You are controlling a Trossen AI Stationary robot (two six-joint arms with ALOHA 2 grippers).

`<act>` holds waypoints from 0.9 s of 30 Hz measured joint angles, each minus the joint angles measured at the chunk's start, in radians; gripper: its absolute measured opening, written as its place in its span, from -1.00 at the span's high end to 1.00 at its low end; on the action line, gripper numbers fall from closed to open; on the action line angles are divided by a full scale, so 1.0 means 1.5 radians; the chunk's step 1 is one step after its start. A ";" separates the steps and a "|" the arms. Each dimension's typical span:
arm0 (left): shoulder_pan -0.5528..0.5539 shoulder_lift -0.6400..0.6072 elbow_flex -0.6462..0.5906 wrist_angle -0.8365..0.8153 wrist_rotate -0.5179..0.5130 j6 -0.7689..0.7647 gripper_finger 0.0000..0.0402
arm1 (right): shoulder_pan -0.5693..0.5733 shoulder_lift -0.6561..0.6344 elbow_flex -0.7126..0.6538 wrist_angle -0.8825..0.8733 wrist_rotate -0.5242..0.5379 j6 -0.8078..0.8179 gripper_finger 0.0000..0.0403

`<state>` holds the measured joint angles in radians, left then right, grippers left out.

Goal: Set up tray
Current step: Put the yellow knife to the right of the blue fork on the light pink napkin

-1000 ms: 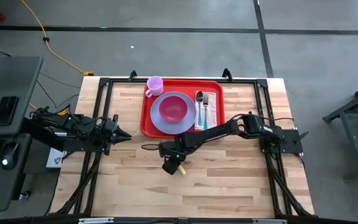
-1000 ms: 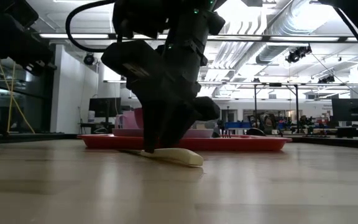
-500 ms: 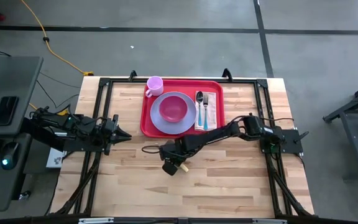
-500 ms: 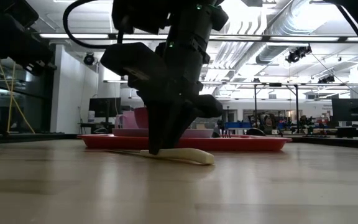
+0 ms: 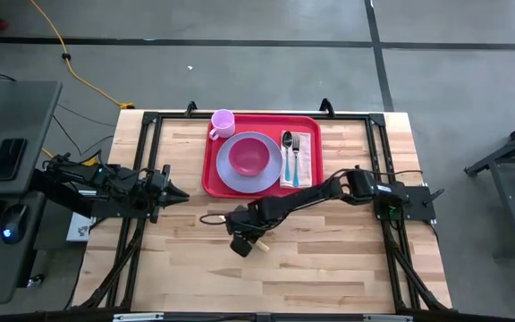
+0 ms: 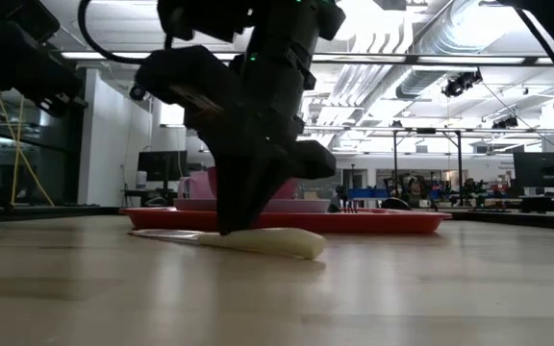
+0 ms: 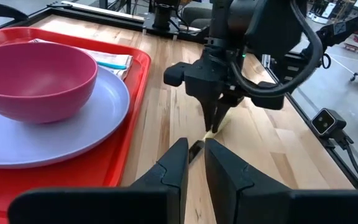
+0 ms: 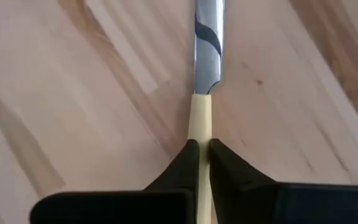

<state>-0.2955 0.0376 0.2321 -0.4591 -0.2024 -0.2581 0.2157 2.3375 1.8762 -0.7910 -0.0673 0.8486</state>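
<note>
I have the right tool (image 8: 204, 152) down on the desk (image 5: 329, 268), its fingers pinched on the cream handle of a knife (image 6: 258, 240) whose steel blade points ahead of it, flat against the wood. The red tray (image 5: 211, 170) sits beyond the tool, near but apart from it, already carrying a lavender plate (image 5: 229, 174) with a pink bowl (image 5: 250, 156), a pink cup (image 5: 223, 120) at one corner, and a spoon (image 5: 286, 143) and fork (image 5: 296, 148) on a napkin (image 5: 304, 168). By my reckoning the knife is the last piece left: it is not yet lifted and has to go beside the other cutlery. The left tool (image 7: 194, 163) waits off to the side, narrowly parted and holding nothing.
</note>
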 joint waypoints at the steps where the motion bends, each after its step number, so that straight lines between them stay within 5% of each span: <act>1: 0.000 0.000 0.000 0.000 0.000 0.000 0.57 | 0.000 0.001 0.004 0.000 -0.002 -0.001 0.96; 27: 0.000 0.000 0.000 -0.005 0.001 0.000 0.57 | 0.003 0.002 0.025 -0.028 -0.015 0.004 1.00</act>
<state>-0.2951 0.0376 0.2321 -0.4660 -0.2005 -0.2584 0.2199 2.3398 1.9144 -0.8326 -0.0903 0.8551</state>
